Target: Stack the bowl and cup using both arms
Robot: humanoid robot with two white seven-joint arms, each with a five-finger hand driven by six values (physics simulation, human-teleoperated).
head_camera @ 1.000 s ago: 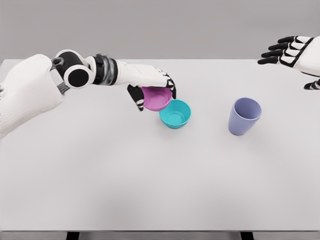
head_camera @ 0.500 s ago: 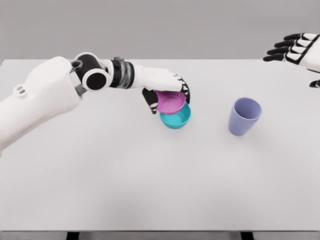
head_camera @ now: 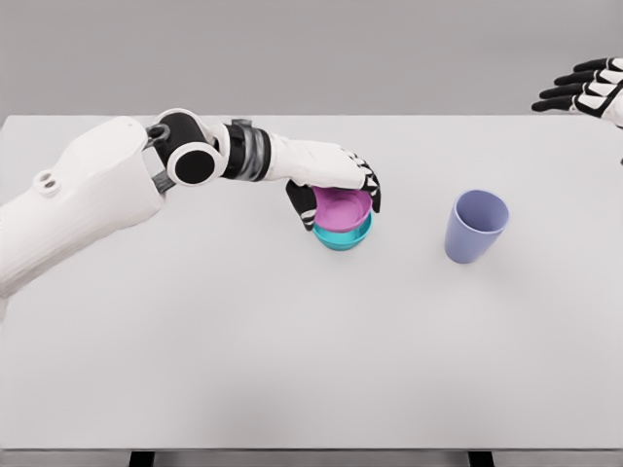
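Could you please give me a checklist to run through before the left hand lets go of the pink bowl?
1. Pink bowl sits inside the teal bowl: ok, teal rim shows just beneath it.
2. Pink bowl level: ok, rim looks roughly flat.
3. Left hand grips the pink bowl: ok, fingers wrap its rim.
4. Pink bowl fully seated on the teal one: cannot tell.
5. Lavender cup upright and apart from the bowls: ok.
6. Right hand clear of the cup: ok, open at the far right edge.

Single head view, high above the near edge of the white table [head_camera: 292,370], angled down and forward, whole tabletop in frame, grey wall beyond the far edge
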